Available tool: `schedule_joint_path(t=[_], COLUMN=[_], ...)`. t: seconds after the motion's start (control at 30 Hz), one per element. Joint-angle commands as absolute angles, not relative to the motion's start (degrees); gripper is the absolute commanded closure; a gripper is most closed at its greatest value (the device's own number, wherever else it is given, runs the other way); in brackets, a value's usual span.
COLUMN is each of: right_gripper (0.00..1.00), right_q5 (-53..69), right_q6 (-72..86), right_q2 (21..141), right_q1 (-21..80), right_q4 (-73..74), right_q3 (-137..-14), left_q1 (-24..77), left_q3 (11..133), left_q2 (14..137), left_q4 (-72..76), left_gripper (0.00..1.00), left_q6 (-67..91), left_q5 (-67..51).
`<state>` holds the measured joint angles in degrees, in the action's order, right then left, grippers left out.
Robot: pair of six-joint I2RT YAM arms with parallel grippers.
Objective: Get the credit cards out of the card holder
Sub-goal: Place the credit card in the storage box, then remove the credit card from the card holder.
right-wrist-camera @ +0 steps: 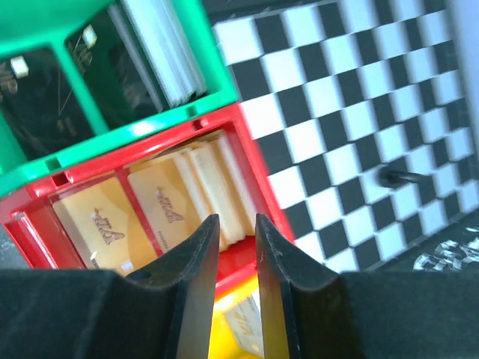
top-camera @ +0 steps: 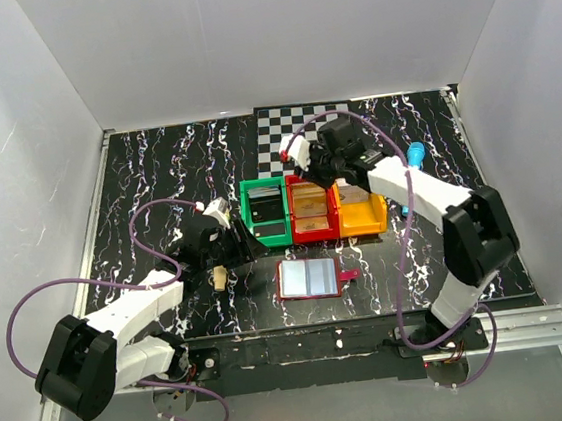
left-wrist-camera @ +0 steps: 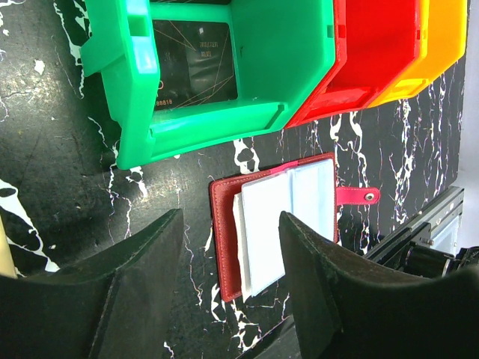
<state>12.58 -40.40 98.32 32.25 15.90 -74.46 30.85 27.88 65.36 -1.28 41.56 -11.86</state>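
1. The card holder (top-camera: 314, 278) lies open and flat on the table (top-camera: 155, 163). It is at 6 o'clock from the red bin (top-camera: 313, 232) and apart from it, with its snap tab (top-camera: 348, 276) pointing to 3 o'clock.
2. The left gripper (top-camera: 242, 245) hovers at about 10 o'clock from the holder. Its fingers are partly open and hold nothing.
3. The right gripper (top-camera: 309, 172) hangs over the red bin. Its fingers are nearly together, and nothing is visible in the narrow gap.
4. The holder looks light and thin, with limp clear sleeves (left-wrist-camera: 281, 224), so it would probably slide or fold if pulled.
5. Cards should be stiff and slick. The best hold is likely an exposed card edge at a sleeve mouth, with the other gripper pinning the red cover.
6. From these views I cannot tell whether any cards remain in the sleeves.
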Motion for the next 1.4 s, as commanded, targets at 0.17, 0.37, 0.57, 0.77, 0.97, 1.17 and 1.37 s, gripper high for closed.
schedule_joint_path(t=[0.17,0.37,0.57,0.77,0.97,1.17,1.37], right_gripper=[0.42,0.11,0.09,0.07,0.07,0.18,0.39], right_q5=[8.8,7.4,-4.0,-18.2,-8.3,-9.0,-8.9], right_q6=[-18.7,13.2,25.4,34.6,42.8,42.3,43.1], right_q2=[76.8,71.9,60.1,47.7,41.0,47.6,53.4], right_q1=[34.8,35.6,39.2,42.4,42.3,42.4,42.3], right_q4=[4.8,20.6,18.1,23.3,18.7,22.2,20.6], right_q3=[-64.1,-63.8,-47.5,-36.4,-26.5,-27.4,-28.0], left_q1=[30.6,30.9,38.9,45.3,49.6,53.9,56.6], left_q3=[28.2,28.2,28.8,28.0,27.7,28.7,29.7], left_q2=[63.8,61.6,57.4,58.2,59.2,61.4,64.0], left_q4=[-1.5,-2.4,-4.9,-6.4,-5.4,-4.9,-4.5], left_gripper=[0.41,0.37,0.38,0.36,0.36,0.38,0.4], left_q6=[40.9,39.8,38.1,42.5,45.7,47.0,47.5], left_q5=[-11.5,-10.6,-3.7,-0.8,1.7,2.5,2.8])
